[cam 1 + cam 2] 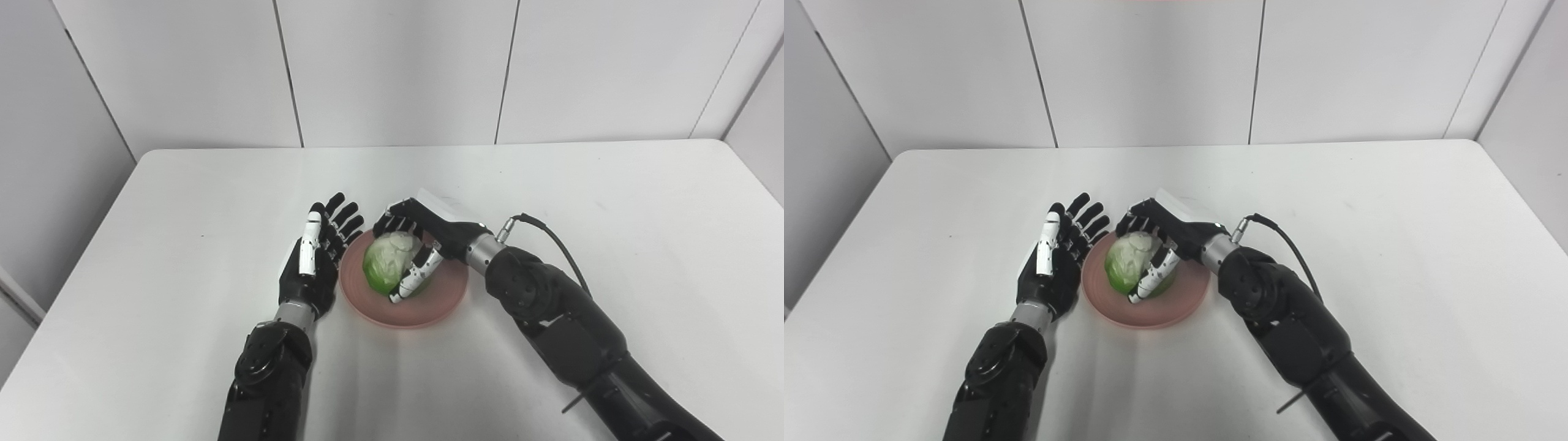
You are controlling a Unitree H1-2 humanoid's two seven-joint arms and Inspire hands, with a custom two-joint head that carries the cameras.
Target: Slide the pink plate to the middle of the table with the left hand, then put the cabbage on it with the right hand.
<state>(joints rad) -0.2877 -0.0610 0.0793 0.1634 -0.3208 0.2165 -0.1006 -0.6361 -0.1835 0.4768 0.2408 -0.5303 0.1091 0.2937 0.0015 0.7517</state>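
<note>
The pink plate (422, 309) lies near the middle of the white table. A pale green cabbage (384, 262) rests on it, towards its left half. My right hand (422, 242) wraps the cabbage from the right, fingers curled over its far side and the thumb (416, 275) against its near side. My left hand (318, 257) stands on its edge just left of the plate, palm facing the rim, fingers spread and holding nothing. Whether it touches the rim is unclear.
The white table (612, 202) stretches wide on both sides, with its far edge against grey wall panels. A black cable (551, 236) loops off my right wrist. Nothing else lies on the tabletop.
</note>
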